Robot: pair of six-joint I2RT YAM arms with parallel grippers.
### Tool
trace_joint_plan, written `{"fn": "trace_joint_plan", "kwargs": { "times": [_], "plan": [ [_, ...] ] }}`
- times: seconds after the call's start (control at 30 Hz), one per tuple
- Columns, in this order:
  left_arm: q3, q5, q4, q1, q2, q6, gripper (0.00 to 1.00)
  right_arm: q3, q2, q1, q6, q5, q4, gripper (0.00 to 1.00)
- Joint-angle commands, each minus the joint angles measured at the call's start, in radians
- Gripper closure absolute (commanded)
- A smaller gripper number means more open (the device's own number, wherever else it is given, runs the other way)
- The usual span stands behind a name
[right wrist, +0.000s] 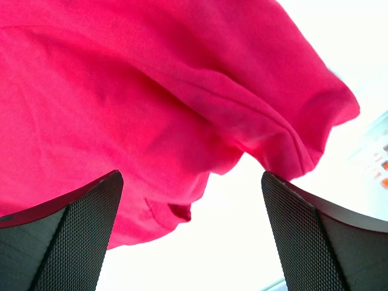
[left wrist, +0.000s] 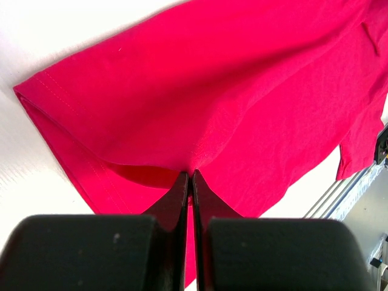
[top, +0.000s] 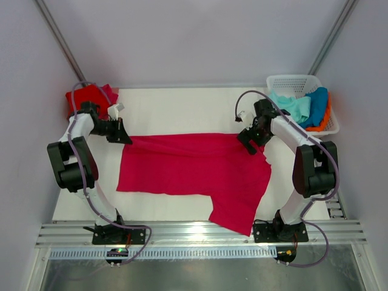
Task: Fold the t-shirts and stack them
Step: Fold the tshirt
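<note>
A crimson-pink t-shirt (top: pixel 194 173) lies spread across the white table, one part hanging toward the front edge. My left gripper (top: pixel 121 134) is shut on its far left edge; in the left wrist view the closed jaws pinch the pink cloth (left wrist: pixel 200 109) at the tips (left wrist: pixel 191 176). My right gripper (top: pixel 251 144) is open at the shirt's far right edge; in the right wrist view its fingers (right wrist: pixel 85 212) stand wide apart over the cloth (right wrist: pixel 139 103) with nothing between them. A red t-shirt (top: pixel 91 97) lies bunched at the far left corner. Mint-green (top: pixel 291 106), blue (top: pixel 316 106) and orange (top: pixel 328 115) t-shirts fill the basket.
A white lattice basket (top: pixel 294 82) stands at the far right corner. An aluminium rail (top: pixel 200 233) runs along the table's front edge by both arm bases. Grey walls close in the left, right and back.
</note>
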Motion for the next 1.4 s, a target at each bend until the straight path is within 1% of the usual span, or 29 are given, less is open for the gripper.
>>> {"fn": "trace_joint_plan", "kwargs": {
  "times": [0.0,0.13,0.27,0.4,0.6,0.83,0.9,0.93,0.97,1.03,1.07,1.1,1.17,1.3,1.33,1.37],
  "plan": [
    [0.0,0.018,0.013,0.003,0.003,0.01,1.0,0.073,-0.076,-0.003,0.049,-0.008,-0.11,0.01],
    [0.006,0.019,0.007,0.001,0.013,0.011,1.0,0.067,-0.09,-0.004,0.091,-0.057,-0.16,0.01],
    [0.003,0.018,0.006,0.001,0.013,0.016,1.0,0.022,-0.096,-0.003,0.128,-0.037,-0.157,0.01],
    [-0.003,0.013,0.01,0.003,0.016,0.021,1.0,-0.005,-0.119,-0.003,0.129,-0.062,-0.191,0.01],
    [-0.006,0.027,0.012,0.003,0.033,0.021,1.0,-0.019,-0.121,-0.004,0.111,-0.05,-0.212,0.01],
    [-0.015,0.026,0.01,0.003,0.043,0.028,1.0,-0.022,-0.072,-0.001,0.109,-0.059,-0.183,0.02],
    [-0.02,0.025,0.01,0.003,0.04,0.033,1.0,-0.018,-0.057,-0.003,0.103,-0.063,-0.18,0.05],
    [-0.021,0.025,0.01,0.001,0.04,0.033,1.0,-0.013,-0.038,-0.004,0.102,-0.067,-0.18,0.1],
    [-0.021,0.024,0.01,0.001,0.039,0.034,1.0,-0.012,-0.032,-0.003,0.1,-0.068,-0.176,0.11],
    [-0.023,0.025,0.009,0.001,0.037,0.034,1.0,-0.013,-0.02,-0.003,0.091,-0.067,-0.156,0.1],
    [-0.024,0.025,0.009,0.001,0.037,0.036,1.0,-0.018,-0.023,-0.003,0.088,-0.062,-0.144,0.04],
    [-0.024,0.025,0.01,0.003,0.037,0.037,1.0,-0.03,-0.027,-0.004,0.091,-0.054,-0.127,0.01],
    [-0.027,0.024,0.009,0.003,0.039,0.039,1.0,-0.047,-0.047,-0.003,0.102,-0.036,-0.071,0.01],
    [-0.027,0.024,0.012,0.003,0.046,0.041,1.0,-0.05,-0.04,-0.004,0.117,-0.027,-0.057,0.01],
    [-0.026,0.027,0.012,0.001,0.048,0.041,1.0,-0.048,-0.037,-0.003,0.12,-0.027,-0.057,0.02],
    [-0.027,0.029,0.012,0.001,0.051,0.042,1.0,-0.048,-0.028,-0.004,0.122,-0.025,-0.059,0.07]
  ]
}}
